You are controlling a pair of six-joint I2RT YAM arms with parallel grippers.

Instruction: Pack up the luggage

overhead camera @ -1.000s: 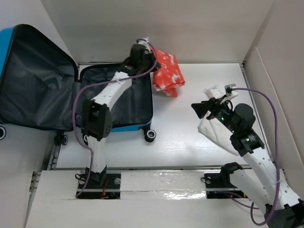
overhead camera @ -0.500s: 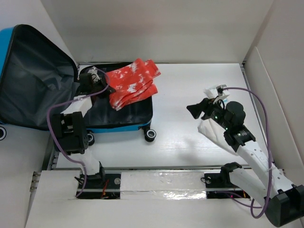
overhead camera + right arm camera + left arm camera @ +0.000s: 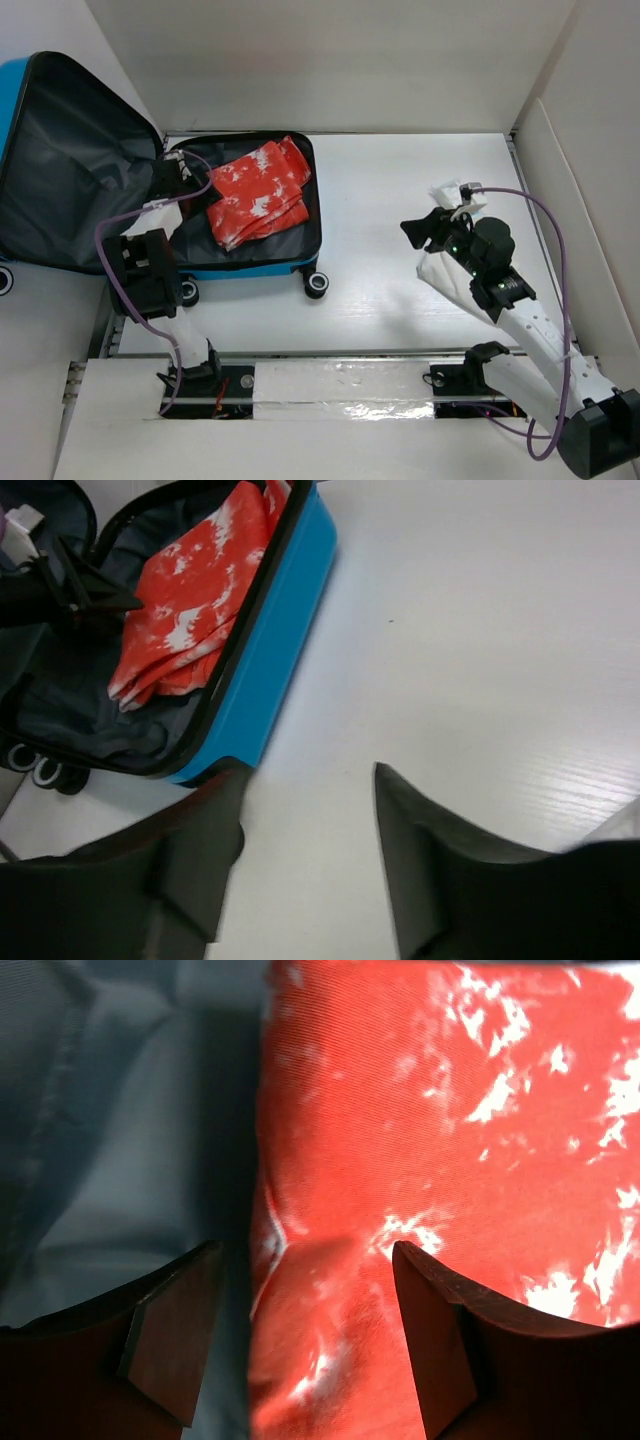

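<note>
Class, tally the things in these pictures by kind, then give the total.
Suitcase: 1
Red cloth: 1
White cloth: 1
Grippers: 2, the left gripper and the right gripper
Total: 5

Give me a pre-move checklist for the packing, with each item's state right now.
1. Red garment inside the luggage: ok, it lies in the base shell.
2. Left gripper open: ok, fingers apart over the garment.
3. Luggage lid open: ok.
4. Right gripper empty: ok, open over the table.
5. White cloth packed: not ok, it lies on the table beneath the right arm.
</note>
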